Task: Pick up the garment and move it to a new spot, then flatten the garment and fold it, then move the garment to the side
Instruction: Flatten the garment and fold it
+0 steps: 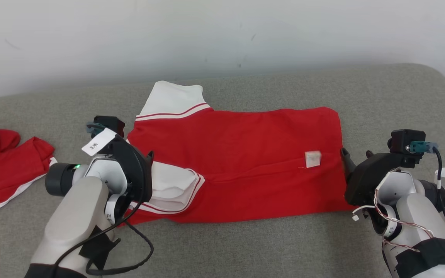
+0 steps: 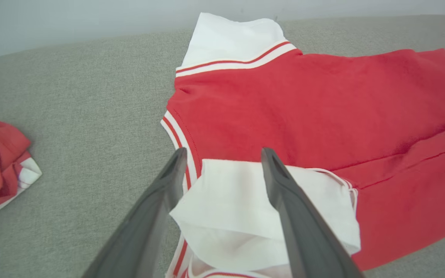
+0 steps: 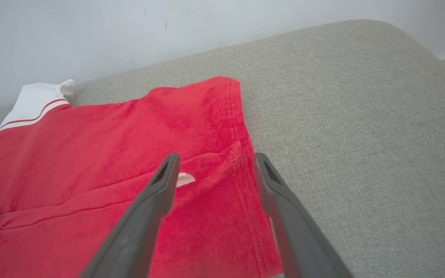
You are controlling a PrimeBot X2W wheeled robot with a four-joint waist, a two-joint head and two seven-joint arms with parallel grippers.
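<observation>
Garment [image 1: 245, 162] is laid out flat on your grey couch cushion [image 1: 245, 247], red body spread wide. One white sleeve [image 1: 170, 98] points toward the wall [image 1: 222, 34] and the other, the folded sleeve [image 1: 172, 185], is tucked in over the body. On the head cam your left gripper [image 1: 150, 155] is mostly buried behind its own wrist, so you can't judge how wide it stands from there.

Reply: yeah, check your left wrist cam instead. The left gripper [image 2: 222, 154] is plainly spread, fingers [image 2: 157, 216] either side of that folded sleeve, pinching nothing. Can't tell if the tips touch cloth. Your right gripper [image 3: 214, 158] is spread too, at the hem corner: one finger over red, the other over bare cushion just beside the edge. That cam also catches the pale tag [image 3: 185, 178] right by the finger. The head cam adds a second red piece [image 1: 2, 170] bunched at your far left, well apart.
</observation>
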